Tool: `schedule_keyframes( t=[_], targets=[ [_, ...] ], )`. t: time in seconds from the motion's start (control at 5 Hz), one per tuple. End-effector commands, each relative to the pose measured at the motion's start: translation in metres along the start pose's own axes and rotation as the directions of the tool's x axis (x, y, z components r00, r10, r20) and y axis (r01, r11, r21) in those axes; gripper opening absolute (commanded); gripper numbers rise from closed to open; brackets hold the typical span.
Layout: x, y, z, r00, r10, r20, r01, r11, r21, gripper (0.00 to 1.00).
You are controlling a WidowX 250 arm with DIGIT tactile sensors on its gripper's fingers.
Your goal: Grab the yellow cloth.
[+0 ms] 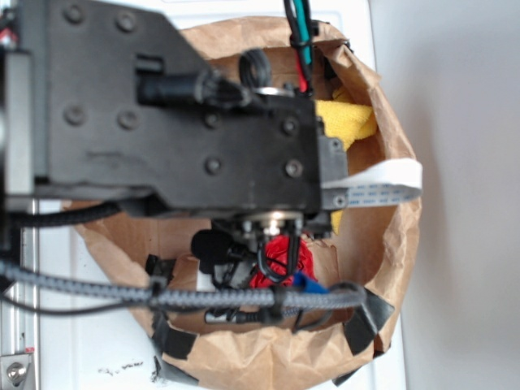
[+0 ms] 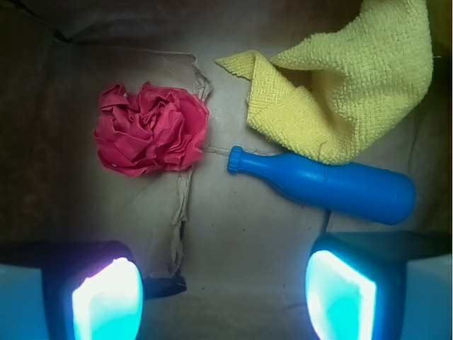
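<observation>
In the wrist view the pincer (image 2: 223, 297) stands wide apart and holds nothing; only its two glowing fingertips (image 2: 106, 301) show at the lower edge. The yellow cloth (image 2: 347, 85) lies at about 1 o'clock on the brown paper bag (image 2: 233, 234) floor, its top cut off by the frame. Its lower fold touches the blue bottle (image 2: 333, 184). The red wad (image 2: 152, 129) sits at 10 o'clock, well apart from the cloth. In the exterior view the arm hides most of the bag's inside.

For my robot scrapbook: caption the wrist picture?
Open gripper above a yellow cloth, blue bottle and red wad.
</observation>
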State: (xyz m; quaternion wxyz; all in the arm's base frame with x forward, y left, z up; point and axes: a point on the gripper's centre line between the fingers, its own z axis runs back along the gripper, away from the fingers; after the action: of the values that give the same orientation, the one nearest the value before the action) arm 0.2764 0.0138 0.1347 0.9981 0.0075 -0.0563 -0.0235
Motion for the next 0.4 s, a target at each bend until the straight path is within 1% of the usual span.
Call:
schedule_keyframes(
  t=[0.0,0.2],
  targets=[
    [0.061,0.019,-0.023,0.988,0.108,0.114,-0.117,0.99,0.075,1.0],
    [0.071,0.028,-0.051,0.989,0.104,0.107,-0.118,0.985,0.129,1.0]
  ],
)
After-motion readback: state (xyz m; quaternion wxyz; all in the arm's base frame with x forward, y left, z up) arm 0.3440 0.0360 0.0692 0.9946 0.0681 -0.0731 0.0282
